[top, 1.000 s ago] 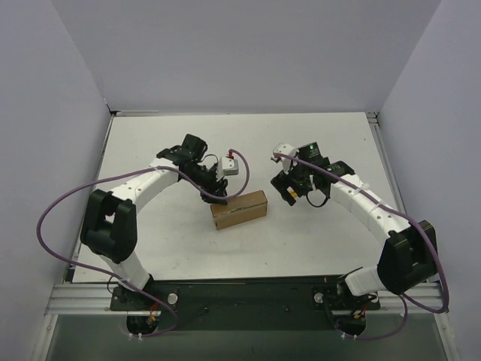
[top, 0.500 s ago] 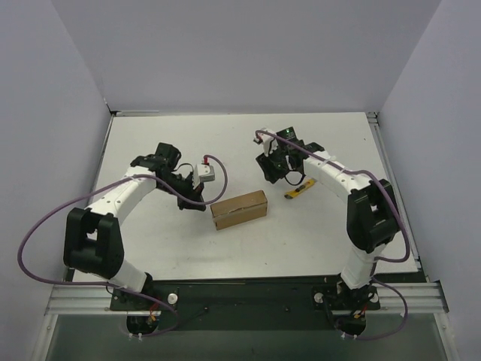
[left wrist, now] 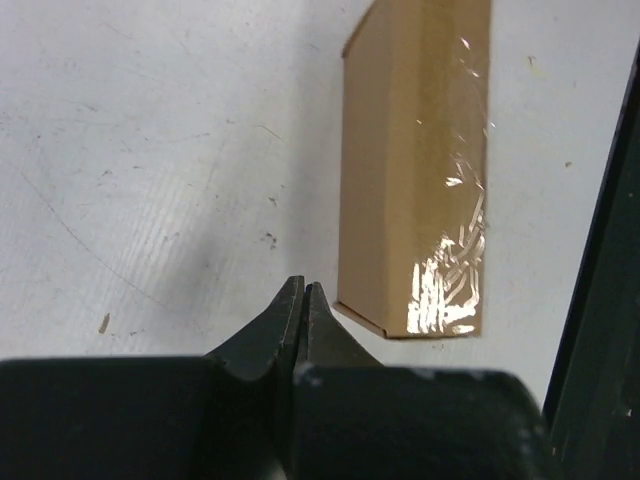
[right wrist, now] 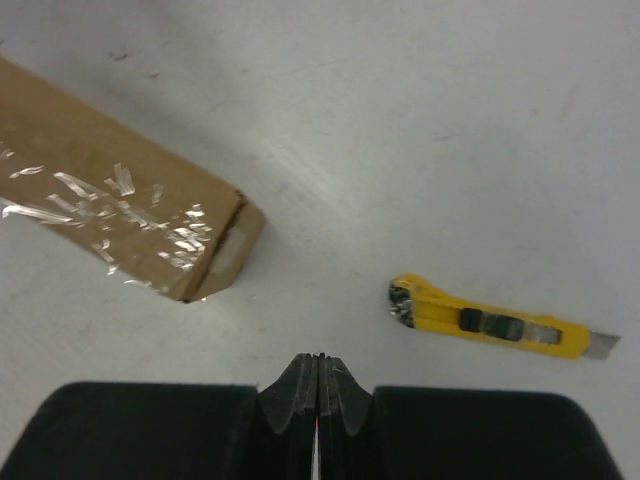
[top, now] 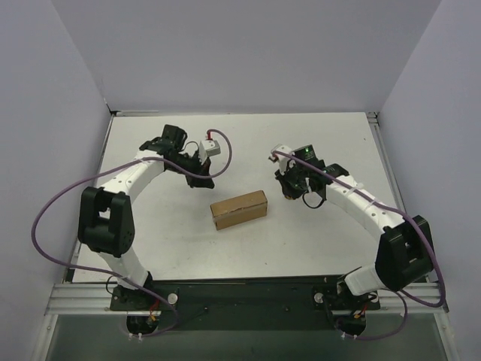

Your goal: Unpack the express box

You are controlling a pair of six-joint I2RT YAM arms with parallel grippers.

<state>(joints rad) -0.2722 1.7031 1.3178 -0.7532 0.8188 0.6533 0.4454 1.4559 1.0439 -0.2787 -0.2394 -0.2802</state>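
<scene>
Shows the express box [top: 239, 209] lying flat mid-table between both arms, taped shut. Shows left gripper [left wrist: 303, 292] and right gripper [right wrist: 319, 360] pinched together on nothing, apart from it. Probably light, stiff, slick where taped; best held across bare long sides.
</scene>
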